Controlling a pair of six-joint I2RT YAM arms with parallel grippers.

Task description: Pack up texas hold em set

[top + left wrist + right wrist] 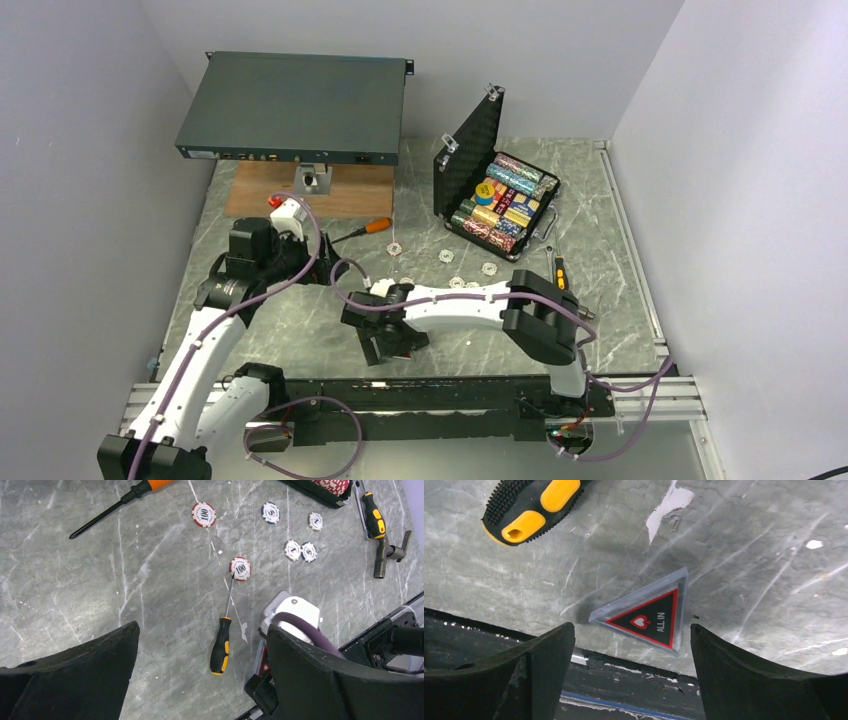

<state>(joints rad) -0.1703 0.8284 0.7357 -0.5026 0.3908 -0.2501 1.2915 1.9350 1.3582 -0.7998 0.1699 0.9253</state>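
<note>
The small black case [470,150] stands open at the back right, with multicoloured chip rows [510,200] inside. Several loose whitish chips [444,256] lie in front of it; the left wrist view shows two red "100" chips [240,568] and several blue-edged ones [308,552]. The red triangular "ALL IN" token [649,615] lies flat by the table's front edge. My right gripper [631,627] [385,345] is open above it, one finger on each side, not touching it. My left gripper [202,627] [310,268] is open and empty above bare table.
A black-yellow screwdriver [220,647] lies close to the token, its handle [531,505] just behind it. An orange screwdriver [375,226] and another black-yellow tool [375,520] also lie on the table. A dark-green rack unit [295,105] sits on a wooden board at the back left.
</note>
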